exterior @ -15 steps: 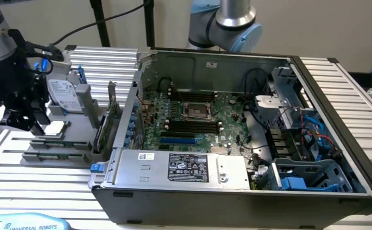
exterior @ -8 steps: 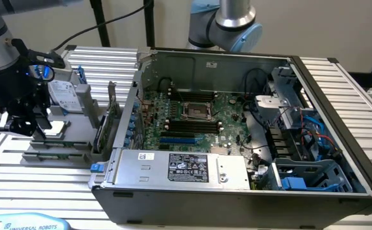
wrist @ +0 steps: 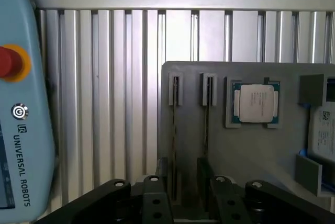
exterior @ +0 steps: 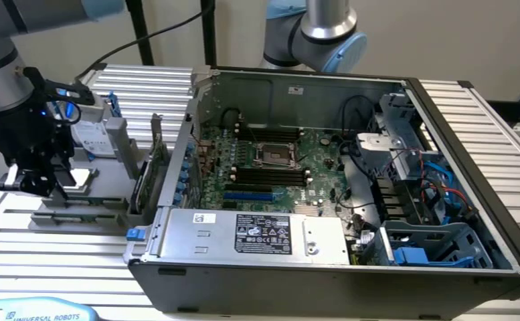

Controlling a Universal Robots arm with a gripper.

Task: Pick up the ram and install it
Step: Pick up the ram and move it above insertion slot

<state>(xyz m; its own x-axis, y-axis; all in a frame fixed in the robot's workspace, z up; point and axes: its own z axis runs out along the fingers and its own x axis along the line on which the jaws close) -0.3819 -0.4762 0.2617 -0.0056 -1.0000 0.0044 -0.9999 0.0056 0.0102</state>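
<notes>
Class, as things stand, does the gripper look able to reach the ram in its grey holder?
Probably yes: the open gripper hangs right over the ram, which stands on edge in the grey holder, with nothing between them. A neighbouring stick stands close by.

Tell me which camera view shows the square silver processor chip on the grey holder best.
The wrist view. There the processor chip lies face-on and uncovered in its recess on the grey holder, with its markings facing the camera. The exterior view shows the processor chip as a small pale patch, far off at that view's left and at a slant.
</notes>
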